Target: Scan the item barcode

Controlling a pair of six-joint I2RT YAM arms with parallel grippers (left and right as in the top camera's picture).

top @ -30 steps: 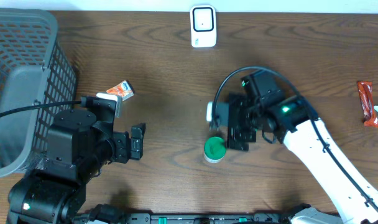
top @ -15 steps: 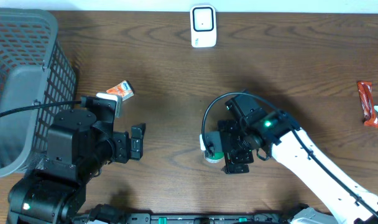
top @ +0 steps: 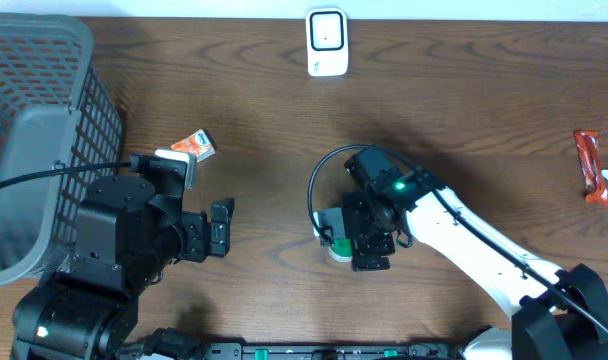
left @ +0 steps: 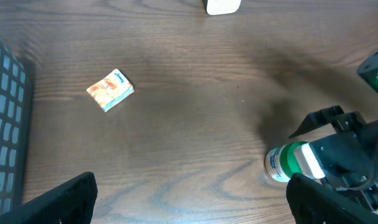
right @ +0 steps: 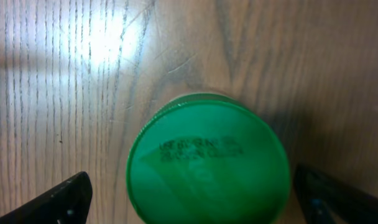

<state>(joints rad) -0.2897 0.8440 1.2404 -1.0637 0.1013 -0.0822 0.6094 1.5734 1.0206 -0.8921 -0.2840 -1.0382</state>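
Green-lidded jar (right: 207,158) stands upright between spread right fingers (right: 58,198), packet (left: 110,90) well apart.

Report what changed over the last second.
The right tool swung left and back toward the robot, coming down over the bottle. Its open fingers now straddle the green cap, with nothing gripped yet. The bottle, the open left tool, packet, scanner and basket stayed put.
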